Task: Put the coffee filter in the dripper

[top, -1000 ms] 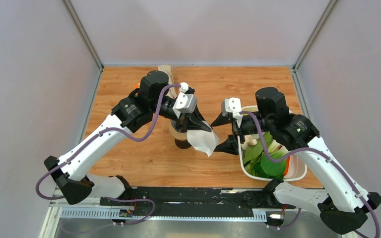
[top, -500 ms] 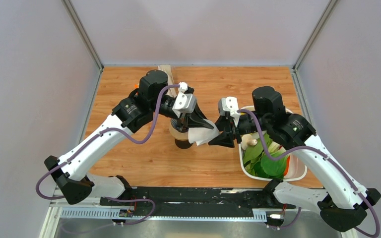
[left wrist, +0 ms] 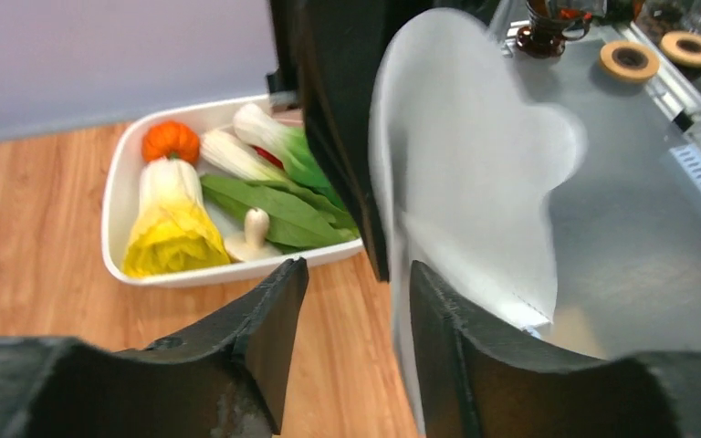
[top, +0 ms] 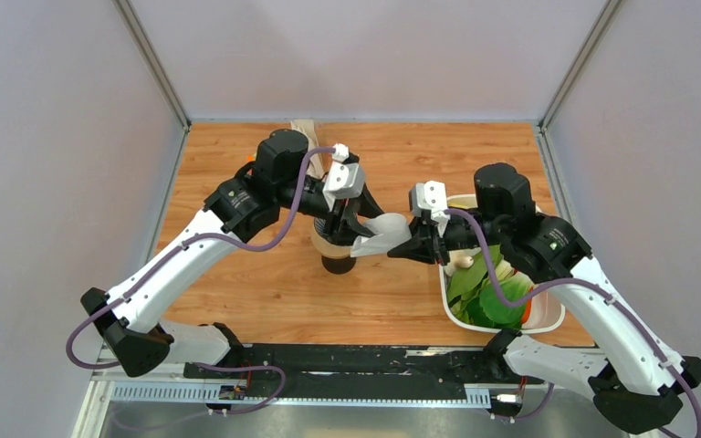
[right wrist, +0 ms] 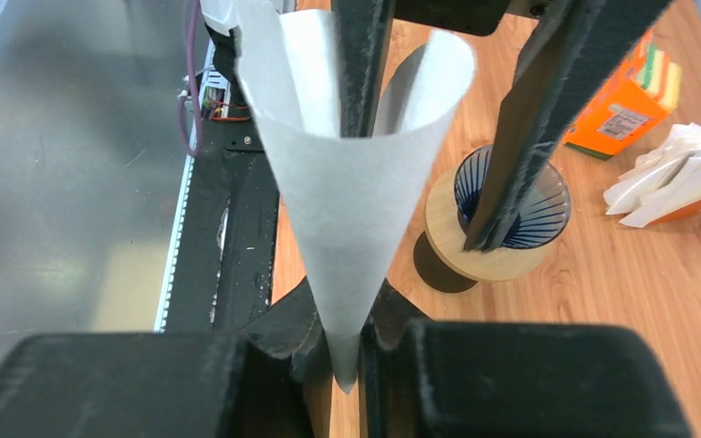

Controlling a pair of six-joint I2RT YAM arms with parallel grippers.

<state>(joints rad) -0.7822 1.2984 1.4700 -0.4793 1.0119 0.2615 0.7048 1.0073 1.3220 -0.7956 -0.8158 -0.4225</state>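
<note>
The white coffee filter hangs in the air as an open cone. My right gripper is shut on the cone's pointed tip. Seen from above, the coffee filter lies between the two grippers, just right of the pot. My left gripper is open; the paper's edge runs along the inside of one finger, with a gap to the other. The dark blue ribbed dripper sits on the tan-rimmed brown pot, below the left gripper's fingers.
A white tray holding toy vegetables stands on the right, under my right arm. An orange box and a stack of white filters lie on the wooden table beyond the pot.
My right gripper shut on the filter's tip. My left gripper opened, letting go of the paper. The filter swung up from hanging down to nearly level.
</note>
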